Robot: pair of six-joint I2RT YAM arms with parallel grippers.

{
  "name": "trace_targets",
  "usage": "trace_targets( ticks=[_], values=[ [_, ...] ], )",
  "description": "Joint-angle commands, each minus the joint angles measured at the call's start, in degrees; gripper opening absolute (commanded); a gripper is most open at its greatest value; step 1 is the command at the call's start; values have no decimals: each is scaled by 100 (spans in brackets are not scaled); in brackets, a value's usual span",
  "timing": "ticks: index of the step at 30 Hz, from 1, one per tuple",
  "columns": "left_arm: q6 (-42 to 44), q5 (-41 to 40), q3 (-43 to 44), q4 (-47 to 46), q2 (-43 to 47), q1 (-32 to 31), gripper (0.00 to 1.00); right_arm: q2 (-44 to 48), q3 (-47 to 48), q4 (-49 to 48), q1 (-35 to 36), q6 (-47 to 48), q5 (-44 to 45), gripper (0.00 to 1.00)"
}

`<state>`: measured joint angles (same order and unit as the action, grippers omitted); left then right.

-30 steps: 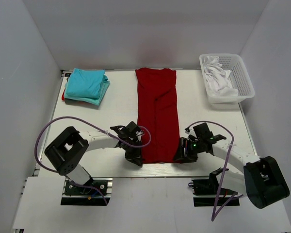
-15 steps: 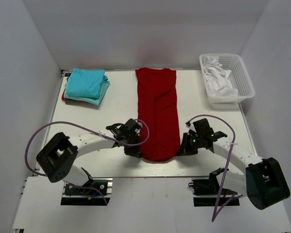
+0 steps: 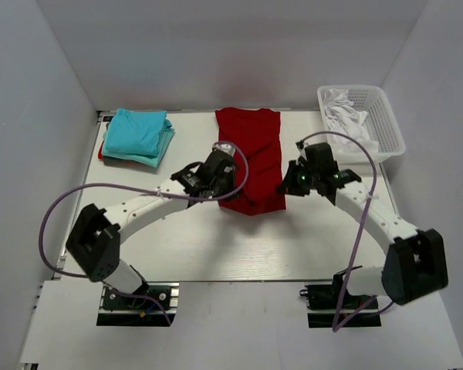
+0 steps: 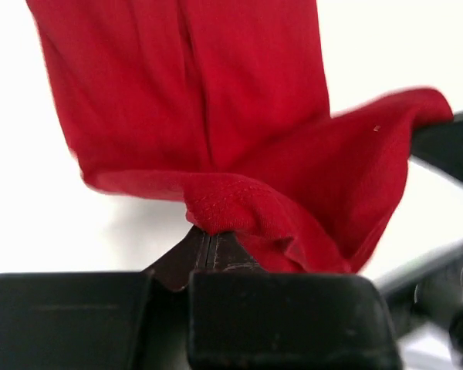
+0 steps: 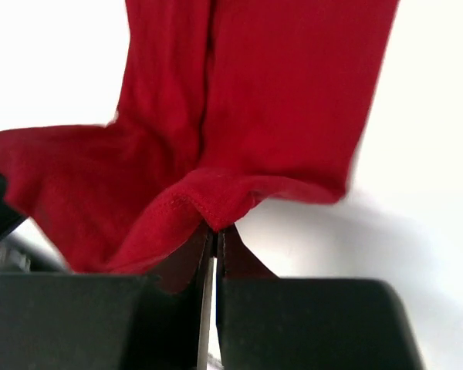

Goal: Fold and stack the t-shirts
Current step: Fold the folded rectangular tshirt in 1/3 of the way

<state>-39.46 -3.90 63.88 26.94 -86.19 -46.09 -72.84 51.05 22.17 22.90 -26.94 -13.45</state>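
1. Hem corners come nearest. Left of centre in the top view, the left gripper (image 3: 218,176) has its jaws pressed together on one corner of the dark red t-shirt (image 3: 251,142). Its wrist view shows the stitched hem bunched right at the closed tips.
2. Right of centre, the right gripper (image 3: 292,182) pinches the opposite hem corner in the same way, with its jaws tight on the stitched edge.
3. Between the two grippers the near end of the red shirt is held up and doubled over the shirt's own middle, sagging a little at centre frame. The rest lies as a narrow strip on the table (image 3: 239,247), reaching to the far edge at upper middle. A lengthwise crease suggests the sides are already folded in.
4. By my reading, the end-to-end fold is about half made. The hem is not yet laid down at the far end. Setting it down, letting go, perhaps one more fold and the move onto the stack all remain.
5. At upper left sit the turquoise t-shirts (image 3: 139,135), folded and piled, which is the finished part.
6. At upper right, the white basket (image 3: 389,116) holds crumpled white cloth (image 3: 346,122). I cannot tell whether these are further shirts to fold.
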Motion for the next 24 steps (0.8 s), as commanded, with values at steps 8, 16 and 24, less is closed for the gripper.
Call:
trace_targets(
  ticks=[8,16,24],
  values=[
    [694,-648,2093,171,-1478,969,0,-1856,2390,-11,-452,294,617,0],
    [984,-445,2814,14,-2261,1356,0,-3174,3324,-55,-620,391,-43,0],
    [1107,11,3096,-294,-2824,1603,0,-3763,3877,-196,-725,409,-263,0]
  ],
)
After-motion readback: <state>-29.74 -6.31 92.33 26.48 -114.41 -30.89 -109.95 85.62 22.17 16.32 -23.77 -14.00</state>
